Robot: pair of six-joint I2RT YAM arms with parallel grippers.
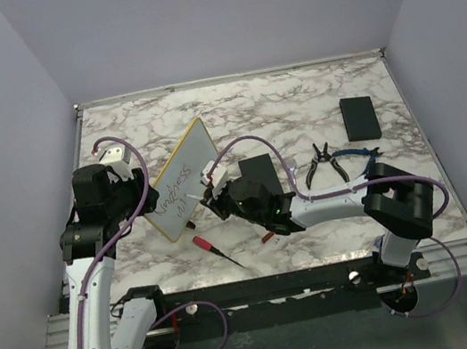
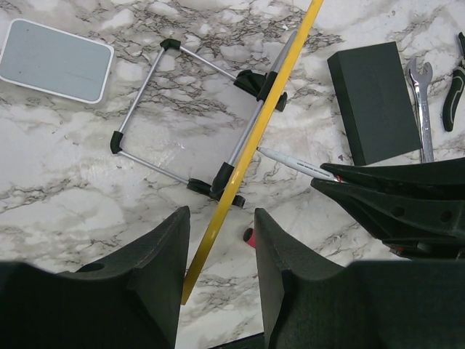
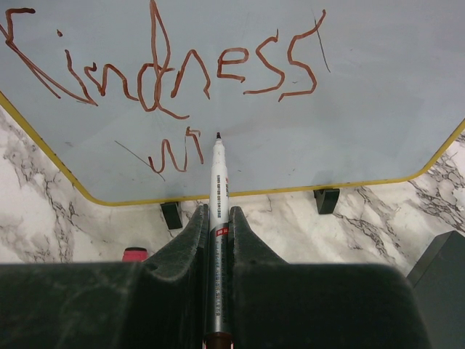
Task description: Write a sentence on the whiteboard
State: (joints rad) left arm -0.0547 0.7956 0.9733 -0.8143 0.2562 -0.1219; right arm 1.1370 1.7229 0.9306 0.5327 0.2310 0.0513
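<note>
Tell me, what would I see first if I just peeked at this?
First, the yellow-framed whiteboard propped up on the marble table, left of centre, with reddish-brown writing that starts with "Kindness" across its face. Just under that word, the right gripper pinches a marker, its tip pointed at a second line barely begun.

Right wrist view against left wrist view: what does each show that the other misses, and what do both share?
Only the right wrist: the sentence on the whiteboard face, "Kindness" plus a started second line. Only the left wrist: the wire stand behind the board, a wrench, a pale white-rimmed panel lying flat. Both: the board's yellow frame and the marker in the right tool.
</note>
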